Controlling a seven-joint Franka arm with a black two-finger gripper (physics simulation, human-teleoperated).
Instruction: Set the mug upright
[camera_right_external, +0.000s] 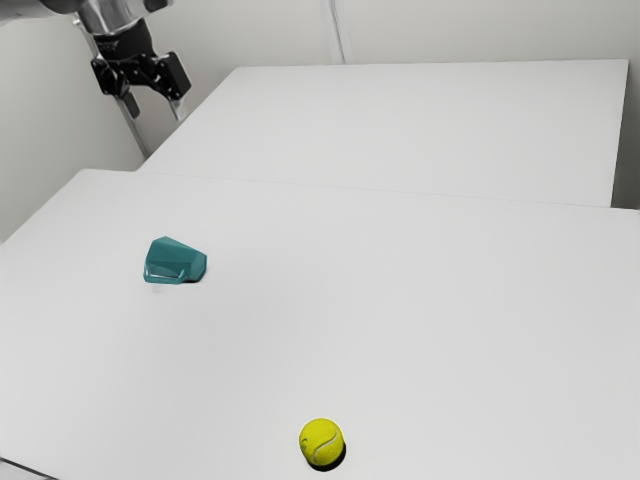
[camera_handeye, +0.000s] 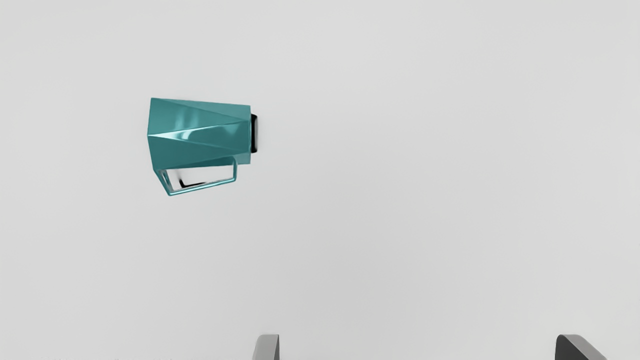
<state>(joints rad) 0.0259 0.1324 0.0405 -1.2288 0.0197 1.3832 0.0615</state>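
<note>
Ext. view, 10 o'clock: gripper (camera_right_external: 156, 112), fingers well apart, arm (camera_right_external: 108, 14) cut off at edge; 9 o'clock: teal mug (camera_right_external: 175, 262) on its side on tbl (camera_right_external: 420, 310), mouth hidden, handle hard to make out w/o wrist view; 6 o'clock: tennis ball (camera_right_external: 321, 441), underside hidden

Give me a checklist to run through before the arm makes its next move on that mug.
1. Gripper open: ok, fingers wide apart.
2. Mug between the fingers: not ok, it lies clear of them.
3. Mug upright: not ok, on its side.
4. Handle located: ok, along the mug's side.
5. Ball away from mug: ok, well apart.
6. Mug empty inside: cannot tell.
</note>
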